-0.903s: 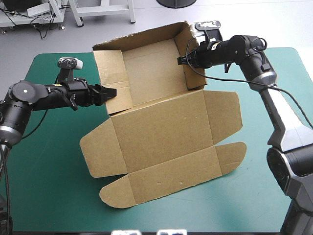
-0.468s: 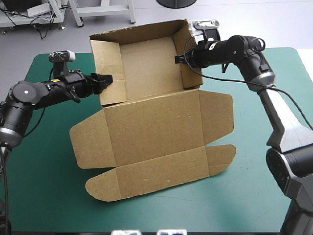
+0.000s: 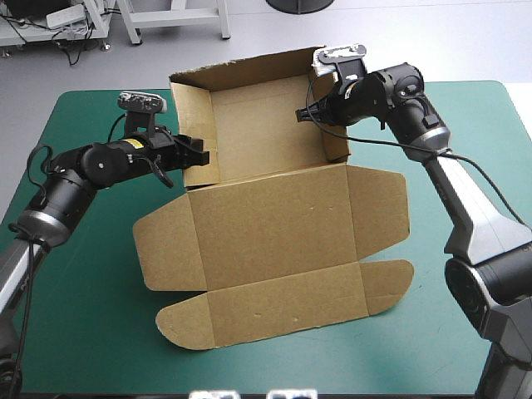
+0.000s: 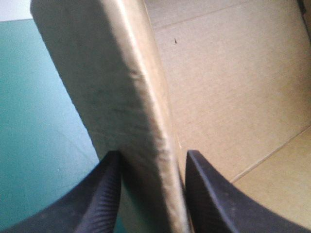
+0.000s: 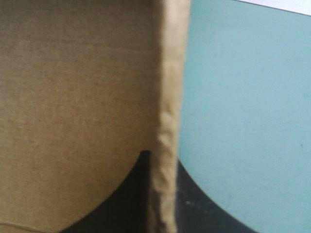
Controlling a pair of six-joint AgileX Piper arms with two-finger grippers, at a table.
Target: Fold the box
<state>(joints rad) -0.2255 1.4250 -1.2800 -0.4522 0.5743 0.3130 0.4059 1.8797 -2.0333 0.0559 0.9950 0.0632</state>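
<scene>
Teal-green counter [image 3: 83, 324] carries the brown box [image 3: 274, 237]; left gripper [image 3: 199, 153] is open around one side wall and right gripper [image 3: 304, 112] clamps the other, likely bracing the tray upright.

Left arm [image 3: 91, 166]: black tube-shaped links joined by round housings; a small yellow label [image 3: 130, 143] is noted near the wrist.

Right arm [image 3: 470, 208]: black at the wrist end, silver-grey along the long link, dark grey at the rounded joint below.

Left gripper [image 4: 153, 154]: fingers [image 4: 99, 194] are black, curved and finely ribbed.

Right gripper [image 5: 163, 158]: fingers [image 5: 129, 199] are recorded as black and curved.
</scene>
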